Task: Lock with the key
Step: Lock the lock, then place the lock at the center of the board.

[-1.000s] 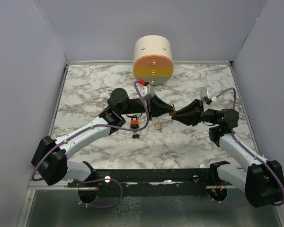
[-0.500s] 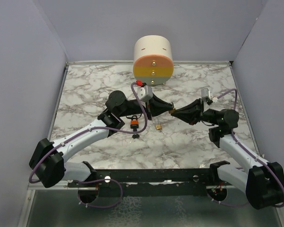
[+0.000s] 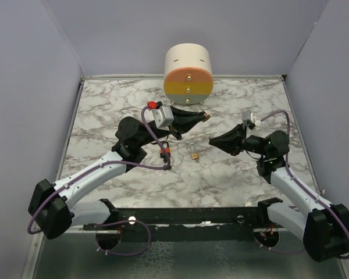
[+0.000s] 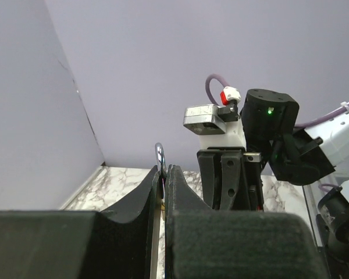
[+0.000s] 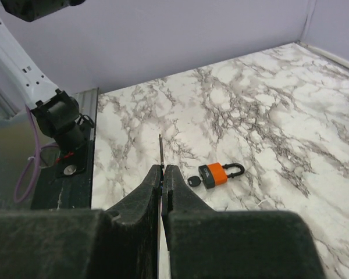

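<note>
My left gripper [image 3: 202, 117] is raised above the table and shut on a small brass padlock [image 3: 206, 116]. In the left wrist view its silver shackle [image 4: 160, 159] sticks up from the closed tips [image 4: 164, 171]. My right gripper [image 3: 212, 140] is shut on a thin metal key [image 5: 160, 149] that points out past its tips [image 5: 163, 168]. The two grippers face each other with a gap between them. An orange padlock [image 3: 164, 151] lies on the table under my left arm, with a black-headed key [image 5: 193, 181] in it. It also shows in the right wrist view [image 5: 216, 174].
A small brass piece [image 3: 194, 155] lies on the marble between the arms. A cream cylinder [image 3: 188, 72] with orange and yellow bands stands at the back. Grey walls close in both sides. A black rail [image 3: 180, 215] runs along the near edge.
My left arm has pulled back to the left and risen with the brass padlock. The grippers, tip to tip before, are now apart. My right gripper has shifted only slightly.
</note>
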